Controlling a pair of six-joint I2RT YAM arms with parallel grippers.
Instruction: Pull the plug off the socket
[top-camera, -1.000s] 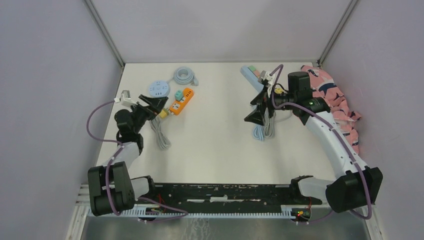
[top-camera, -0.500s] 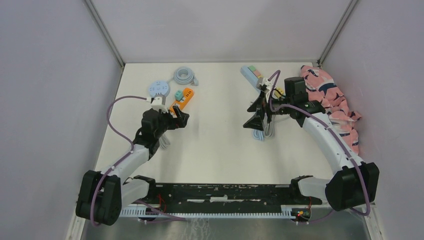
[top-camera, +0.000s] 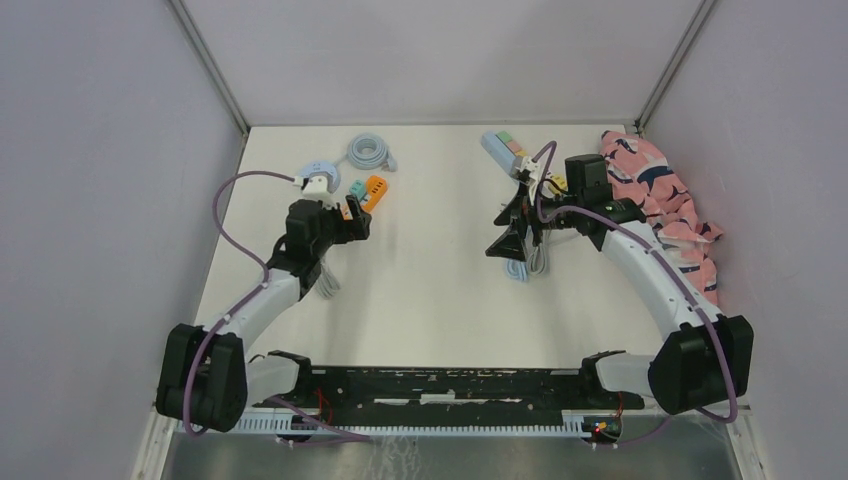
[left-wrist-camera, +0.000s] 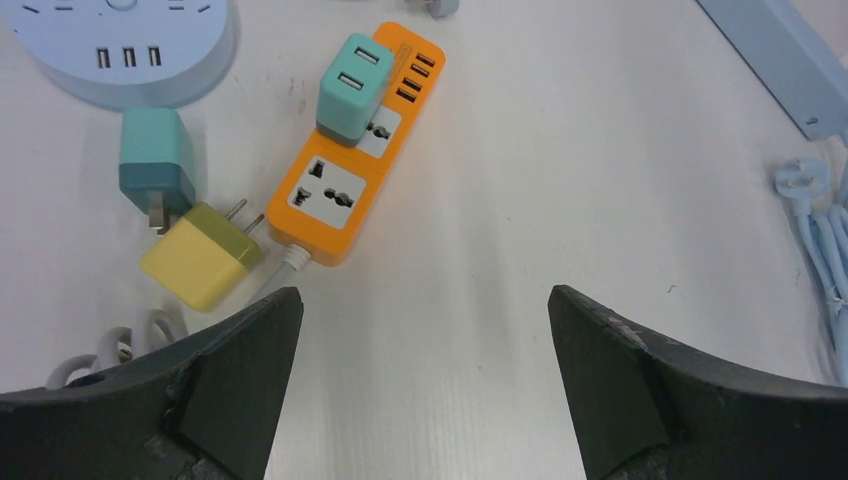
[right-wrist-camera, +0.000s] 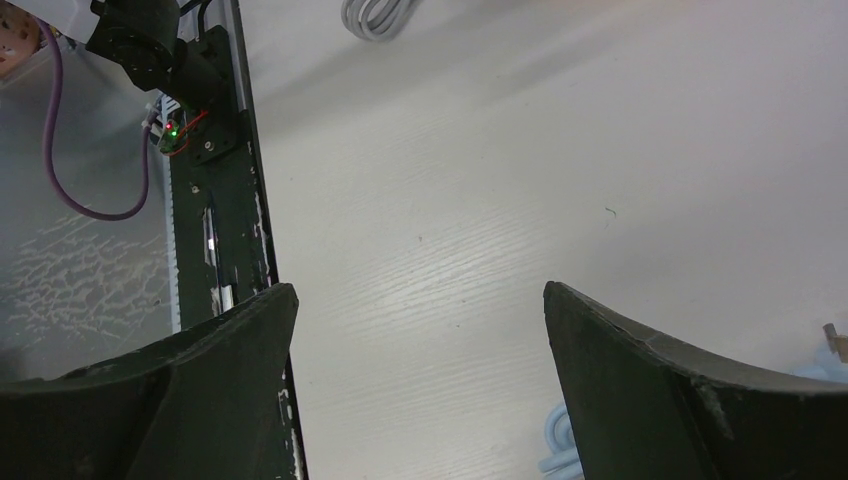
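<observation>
Ahead of the left end effector (left-wrist-camera: 422, 300), slightly left of its gap, a power strip (left-wrist-camera: 350, 175) lies on the counter (left-wrist-camera: 560, 180), angled away to the right. An adapter (left-wrist-camera: 352, 90) sits plugged into the farther of its two sockets. The strip's cord (left-wrist-camera: 287, 262) leaves its near end, toward the left finger. Left of the strip lie two loose adapters, touching each other: the nearer one (left-wrist-camera: 200, 258) just beside the strip's near end, the farther one (left-wrist-camera: 155, 165) behind it. Beyond them is a round socket hub (left-wrist-camera: 120, 50). Far to the right, a long strip (left-wrist-camera: 780, 60) lies ahead, with a corded plug (left-wrist-camera: 805, 180) nearer. Ahead of the right end effector (right-wrist-camera: 420, 295) lies a looped cord (right-wrist-camera: 375, 15), and the base rail (right-wrist-camera: 215, 200) is to its left.
</observation>
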